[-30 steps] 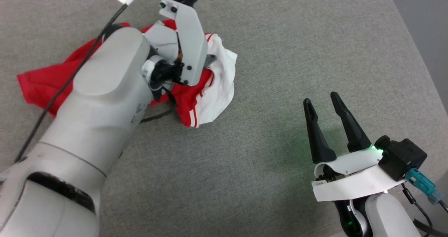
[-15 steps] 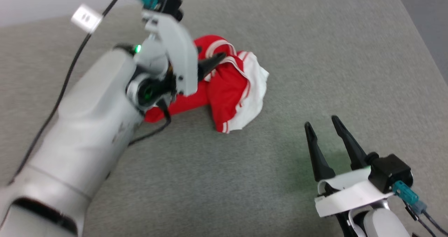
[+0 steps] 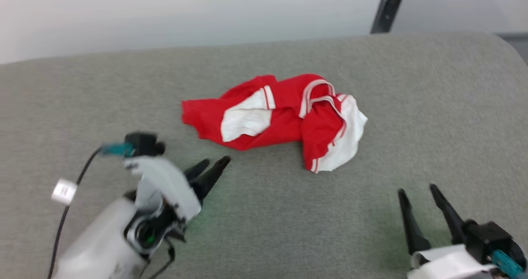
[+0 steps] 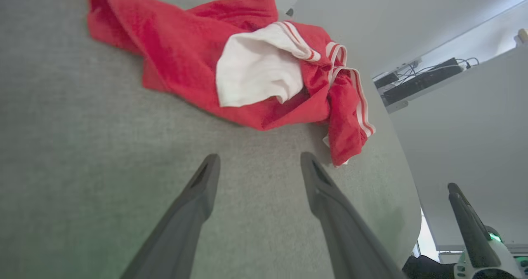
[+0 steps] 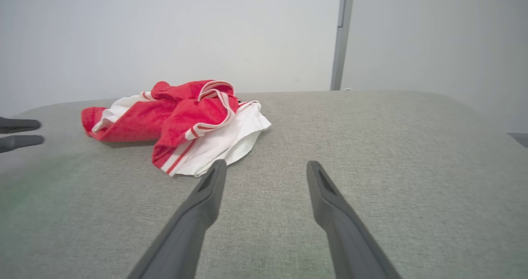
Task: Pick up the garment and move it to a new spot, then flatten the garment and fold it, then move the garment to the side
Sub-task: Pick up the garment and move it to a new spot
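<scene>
Garment (image 3: 284,114) soft matt cloth; table (image 3: 371,213) w/ rough grey woven fabric

Red garment (image 3: 284,124), white sleeves (image 3: 243,122), red-and-white striped trim (image 3: 315,87), grey tabletop (image 3: 123,93)

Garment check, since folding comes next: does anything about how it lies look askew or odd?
Yes. The garment lies crumpled in a heap on the grey fabric surface, not flat: one white sleeve is flopped across the red body, and the right end is bunched with twisted striped trim. No tear or stain shows.
</scene>
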Available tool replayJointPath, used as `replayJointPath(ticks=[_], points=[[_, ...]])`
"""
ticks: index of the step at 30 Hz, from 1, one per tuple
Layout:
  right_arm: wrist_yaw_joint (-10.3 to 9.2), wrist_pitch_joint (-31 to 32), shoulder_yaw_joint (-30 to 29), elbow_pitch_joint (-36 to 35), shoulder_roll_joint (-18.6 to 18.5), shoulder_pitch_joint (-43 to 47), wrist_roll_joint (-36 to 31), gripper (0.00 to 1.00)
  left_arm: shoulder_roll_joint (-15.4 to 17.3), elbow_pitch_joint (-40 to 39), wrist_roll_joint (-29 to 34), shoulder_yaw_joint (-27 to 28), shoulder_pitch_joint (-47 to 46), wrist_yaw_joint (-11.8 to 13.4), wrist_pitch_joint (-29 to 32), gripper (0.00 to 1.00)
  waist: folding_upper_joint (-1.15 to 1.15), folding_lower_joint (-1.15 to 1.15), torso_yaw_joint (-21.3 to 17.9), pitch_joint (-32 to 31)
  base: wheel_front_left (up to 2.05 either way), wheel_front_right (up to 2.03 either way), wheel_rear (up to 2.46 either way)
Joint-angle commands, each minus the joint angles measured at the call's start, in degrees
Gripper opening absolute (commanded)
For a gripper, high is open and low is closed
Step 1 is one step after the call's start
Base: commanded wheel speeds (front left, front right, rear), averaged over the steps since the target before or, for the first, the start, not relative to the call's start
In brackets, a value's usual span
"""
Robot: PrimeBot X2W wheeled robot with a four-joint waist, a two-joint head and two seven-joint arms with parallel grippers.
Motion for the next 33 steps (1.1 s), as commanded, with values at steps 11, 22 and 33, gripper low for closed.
replayJointPath(ticks=[11,22,33], points=[[0.0,4.0,-4.6,-5.4,-2.8,7.3,-0.8,1.0,4.1,-8.2,-0.1,5.4,20.2,2.4,-19.5,1.0,0.0,0.0,5.4,-6.5,0.0,0.0,0.0],[0.0,6.4,-7.0,-8.6,-3.0,9.1,-0.3,1.0,4.4,-18.5,19.3,15.6,32.2,9.2,-25.4,1.0,0.0,0.0,5.2,-7.5,0.0,0.0,0.0],[0.0,6.8,-6.6,-9.8,-1.9,6.6,1.6,1.0,-6.1,-28.1,48.0,34.7,41.7,7.1,-25.3,1.0,0.0,0.0,4.6,-8.8,0.0,0.0,0.0]])
